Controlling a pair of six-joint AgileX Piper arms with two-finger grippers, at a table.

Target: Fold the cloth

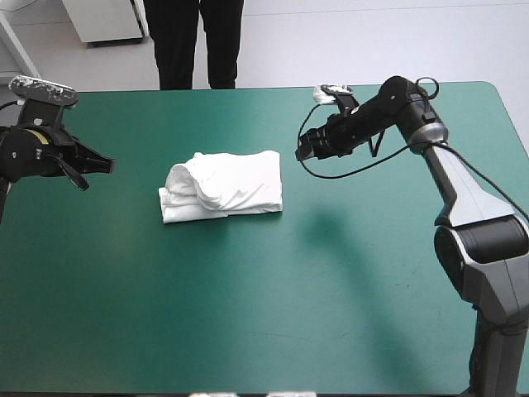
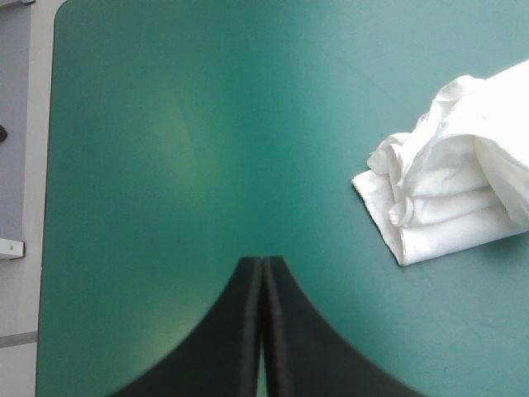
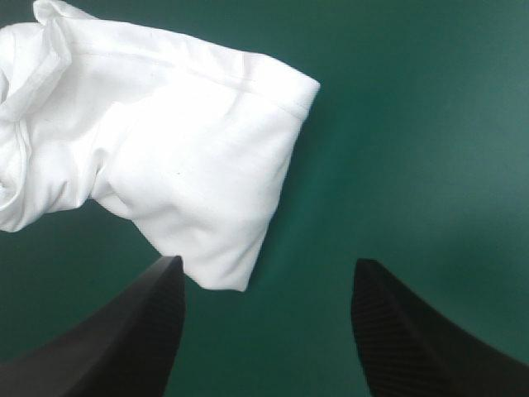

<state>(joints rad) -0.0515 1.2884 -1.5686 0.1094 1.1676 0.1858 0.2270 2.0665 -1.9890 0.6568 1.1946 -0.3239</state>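
The white T-shirt sits as a folded bundle on the teal-green table, between the two grippers, its long axis running from one toward the other. The right gripper, black fingers wide apart, hovers with the bundle's smooth end just ahead of one finger and looks the nearer; the left gripper, fingers pressed together, has the stacked folds ahead and well off to one side. No print or label that I can read.
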